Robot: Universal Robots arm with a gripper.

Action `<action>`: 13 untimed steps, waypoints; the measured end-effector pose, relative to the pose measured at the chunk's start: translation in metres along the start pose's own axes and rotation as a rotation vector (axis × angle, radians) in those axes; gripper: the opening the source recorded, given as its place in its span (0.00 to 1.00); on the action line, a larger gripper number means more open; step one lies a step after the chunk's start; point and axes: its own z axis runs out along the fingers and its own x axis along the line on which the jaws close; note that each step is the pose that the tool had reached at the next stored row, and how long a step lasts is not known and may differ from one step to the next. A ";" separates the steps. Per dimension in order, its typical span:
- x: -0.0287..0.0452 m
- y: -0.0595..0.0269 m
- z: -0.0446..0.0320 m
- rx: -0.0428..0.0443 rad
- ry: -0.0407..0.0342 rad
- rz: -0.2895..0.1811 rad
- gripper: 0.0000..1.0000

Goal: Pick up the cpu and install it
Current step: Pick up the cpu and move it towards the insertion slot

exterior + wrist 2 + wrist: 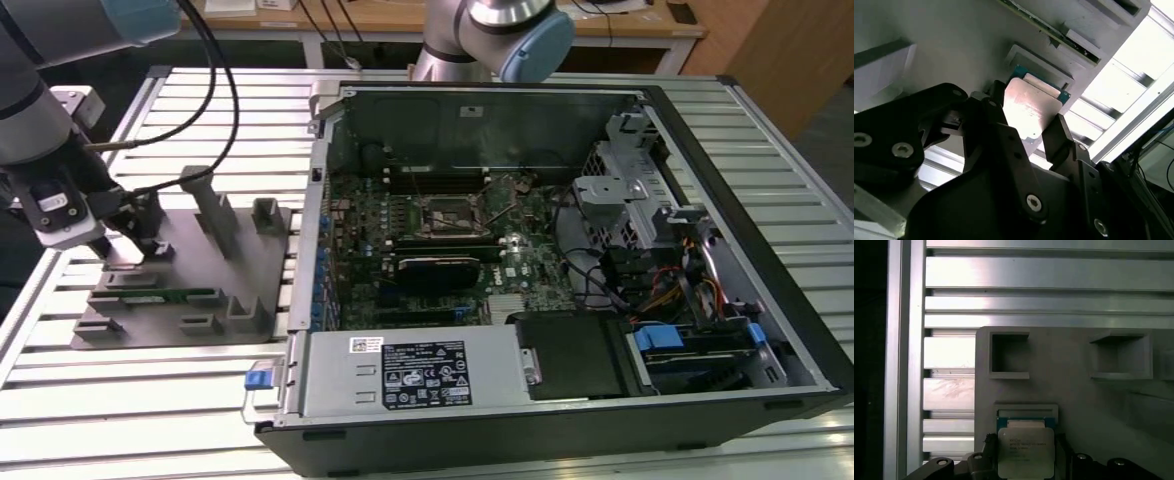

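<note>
The cpu (1025, 450), a small square chip with a silvery top and a green border (1030, 107), lies in a shallow pocket at one end of the grey tray (174, 262). My gripper (118, 245) hangs low over that end of the tray, at the exterior view's left. In both wrist views its black fingers (1056, 135) stand against two opposite edges of the chip, so the gripper (1025, 442) looks shut on the cpu, which rests level with the tray. The black-framed socket (447, 212) sits in the middle of the motherboard inside the open computer case.
A thin green memory stick (154, 296) lies in the tray near my gripper, among upright grey posts (214, 210). The open computer case (561, 250) fills the exterior view's right, its wall beside the tray. Ribbed aluminium table slats (1044, 275) surround the tray. A second arm's base (494, 40) stands behind the case.
</note>
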 end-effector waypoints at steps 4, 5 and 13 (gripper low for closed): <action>-0.0002 0.0003 -0.0093 -0.0001 -0.0003 0.000 0.54; -0.0002 0.0004 -0.0114 0.0000 -0.0003 0.000 0.54; -0.0006 0.0010 -0.0307 0.0000 -0.0007 0.000 0.54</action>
